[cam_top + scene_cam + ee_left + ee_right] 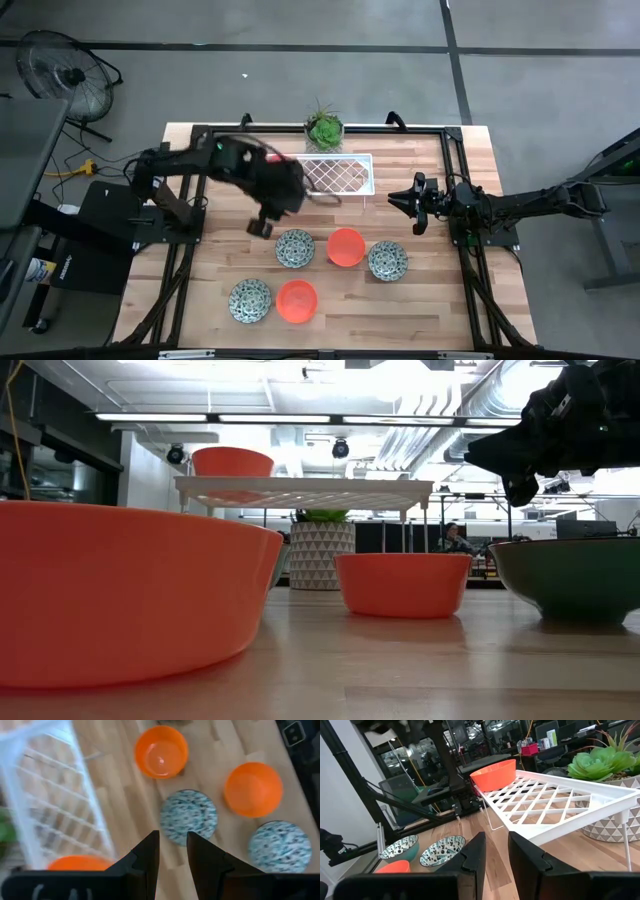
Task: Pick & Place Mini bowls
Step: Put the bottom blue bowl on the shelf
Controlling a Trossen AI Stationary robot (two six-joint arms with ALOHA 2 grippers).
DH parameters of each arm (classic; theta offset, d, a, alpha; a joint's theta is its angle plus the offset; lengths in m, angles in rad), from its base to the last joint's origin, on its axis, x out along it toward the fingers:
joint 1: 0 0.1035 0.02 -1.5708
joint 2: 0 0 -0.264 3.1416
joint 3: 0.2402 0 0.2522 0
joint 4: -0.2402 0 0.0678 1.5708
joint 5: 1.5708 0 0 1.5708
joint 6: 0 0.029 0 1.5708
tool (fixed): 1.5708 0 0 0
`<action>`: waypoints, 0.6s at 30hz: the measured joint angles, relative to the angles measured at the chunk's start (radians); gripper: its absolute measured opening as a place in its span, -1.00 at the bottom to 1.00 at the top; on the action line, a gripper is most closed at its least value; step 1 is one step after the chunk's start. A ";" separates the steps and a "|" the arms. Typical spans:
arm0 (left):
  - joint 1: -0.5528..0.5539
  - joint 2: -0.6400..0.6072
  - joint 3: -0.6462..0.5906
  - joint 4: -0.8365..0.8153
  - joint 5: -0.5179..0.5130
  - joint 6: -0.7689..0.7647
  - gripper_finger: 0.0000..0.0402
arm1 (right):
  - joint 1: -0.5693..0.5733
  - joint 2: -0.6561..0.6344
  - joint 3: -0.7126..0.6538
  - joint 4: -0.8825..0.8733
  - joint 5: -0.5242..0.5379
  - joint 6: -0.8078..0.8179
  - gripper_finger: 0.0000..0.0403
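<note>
High view: five mini bowls (295,248) sit upright, mouths up, on table (420,300).

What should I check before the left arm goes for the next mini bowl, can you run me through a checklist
1. Left gripper empty: ok, nothing between its fingers in the left wrist view.
2. First orange bowl seated on the white rack: ok, it sits upright at one end.
3. Speckled bowl nearest the left gripper unobstructed: ok, it stands apart from the orange bowl beside it.
4. Rack space free: ok, the rest of the grid is bare.
5. Right gripper out of the way: ok, it waits beside the rack's right end, holding nothing.
6. Left jaws wide enough for a bowl rim: ok, they are part open.
</note>
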State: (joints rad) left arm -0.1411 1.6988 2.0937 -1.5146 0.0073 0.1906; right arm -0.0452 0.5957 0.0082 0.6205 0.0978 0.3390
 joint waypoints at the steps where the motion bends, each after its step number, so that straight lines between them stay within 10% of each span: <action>1: -0.024 0.004 -0.001 -0.001 -0.007 -0.037 -0.53 | 0.000 0.000 0.000 0.000 0.000 0.000 -0.65; 18: -0.405 0.013 0.000 -0.062 -0.252 -0.531 -0.53 | 0.000 0.000 0.000 -0.004 0.000 0.000 -0.65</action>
State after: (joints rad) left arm -0.5463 1.7119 2.0933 -1.5765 -0.2445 -0.3404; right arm -0.0452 0.5953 0.0082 0.6167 0.0978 0.3393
